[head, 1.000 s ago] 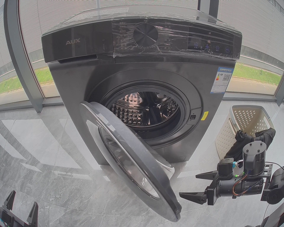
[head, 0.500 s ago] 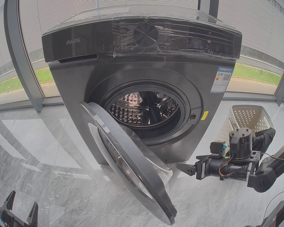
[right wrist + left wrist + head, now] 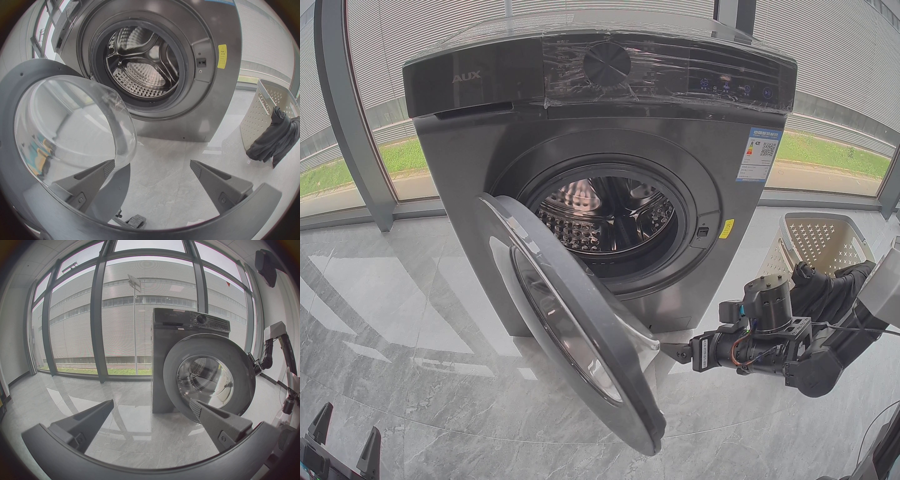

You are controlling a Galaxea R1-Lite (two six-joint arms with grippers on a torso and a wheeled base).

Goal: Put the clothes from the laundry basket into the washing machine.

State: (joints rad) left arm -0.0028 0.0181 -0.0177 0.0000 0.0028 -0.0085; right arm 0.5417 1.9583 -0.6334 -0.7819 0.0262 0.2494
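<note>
The grey washing machine [image 3: 600, 156] stands with its round door [image 3: 575, 325] swung open toward me and its steel drum [image 3: 606, 212] exposed. To its right stands a cream laundry basket [image 3: 825, 234] with a black garment [image 3: 831, 290] draped over its front rim. My right gripper [image 3: 674, 352] hovers low above the floor, beside the door's inner side and left of the basket. It is open and holds nothing [image 3: 150, 162]. The glass bowl of the door [image 3: 75, 125] is close by one finger. My left gripper [image 3: 345, 431] is at the lower left, open and holding nothing [image 3: 151, 404].
Glossy grey tiled floor [image 3: 412, 325] spreads all around. Tall windows with dark frames [image 3: 350, 125] stand behind the machine. The open door juts out over the floor in front of the drum. The left wrist view shows the door [image 3: 209, 377] from outside, with the right arm [image 3: 268, 355] beyond it.
My right gripper has come down and moved left from near the door's lower edge to its inner side. The head camera has shifted a little. The left gripper has stayed put.
</note>
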